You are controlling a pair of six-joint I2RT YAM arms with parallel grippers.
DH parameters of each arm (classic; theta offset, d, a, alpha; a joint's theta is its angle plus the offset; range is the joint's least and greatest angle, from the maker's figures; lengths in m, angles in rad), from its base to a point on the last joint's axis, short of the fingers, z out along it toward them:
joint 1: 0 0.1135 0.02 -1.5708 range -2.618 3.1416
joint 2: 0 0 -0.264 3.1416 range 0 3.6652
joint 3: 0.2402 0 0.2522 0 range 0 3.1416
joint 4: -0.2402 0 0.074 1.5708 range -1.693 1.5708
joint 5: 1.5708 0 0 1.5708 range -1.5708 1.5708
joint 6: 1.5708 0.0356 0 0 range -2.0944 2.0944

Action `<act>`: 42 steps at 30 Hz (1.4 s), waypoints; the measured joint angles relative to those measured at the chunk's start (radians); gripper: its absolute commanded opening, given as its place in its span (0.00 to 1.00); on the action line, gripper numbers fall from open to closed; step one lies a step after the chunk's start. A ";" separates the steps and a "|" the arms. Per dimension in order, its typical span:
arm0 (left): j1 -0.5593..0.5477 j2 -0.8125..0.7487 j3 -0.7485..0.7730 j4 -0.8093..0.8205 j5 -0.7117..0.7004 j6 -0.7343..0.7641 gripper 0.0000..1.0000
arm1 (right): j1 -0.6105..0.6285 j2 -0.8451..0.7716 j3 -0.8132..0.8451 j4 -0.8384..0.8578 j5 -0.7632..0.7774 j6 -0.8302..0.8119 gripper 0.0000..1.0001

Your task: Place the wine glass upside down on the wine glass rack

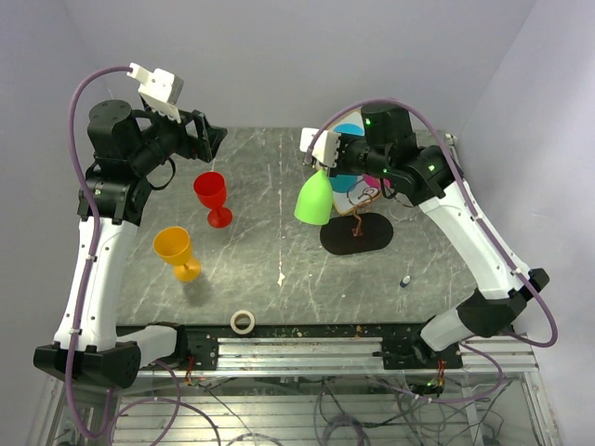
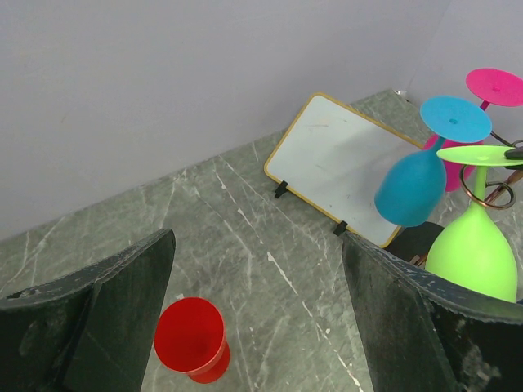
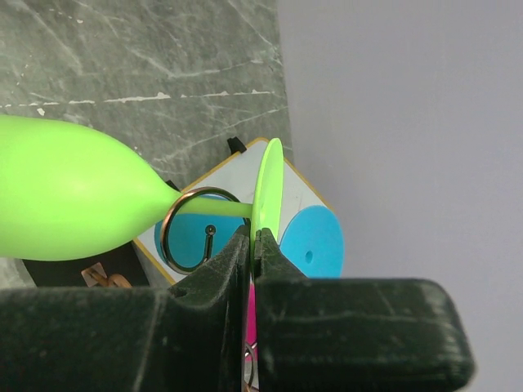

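Fingers of our R gripper are clamped tight on the foot of the green wine glass, upside down w/ stem thru a ring of the rack, far right. L gripper is spread wide, holding nothing, above the red glass, far left.

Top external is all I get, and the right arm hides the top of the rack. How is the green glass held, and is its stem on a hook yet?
Observer: In the right wrist view the right gripper is shut on the rim of the flat foot of the green glass.
Operator: And the stem?
Observer: The stem meets one wire ring of the rack and looks threaded through it.
Operator: Anything else hanging there?
Observer: The left wrist view shows a blue glass and a pink glass, both upside down on the rack.
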 measured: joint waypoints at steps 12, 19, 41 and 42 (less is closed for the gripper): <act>0.000 -0.006 -0.008 0.000 0.003 0.003 0.93 | 0.000 0.005 0.004 -0.004 -0.008 0.006 0.00; 0.000 -0.006 -0.009 0.000 0.008 0.003 0.93 | 0.000 0.005 0.004 -0.018 -0.024 0.006 0.00; 0.001 -0.006 -0.009 0.000 0.026 0.010 0.93 | -0.037 -0.031 0.008 -0.074 -0.083 -0.040 0.00; 0.002 -0.006 -0.009 0.000 0.026 0.010 0.93 | -0.041 -0.034 0.006 -0.074 -0.085 -0.041 0.00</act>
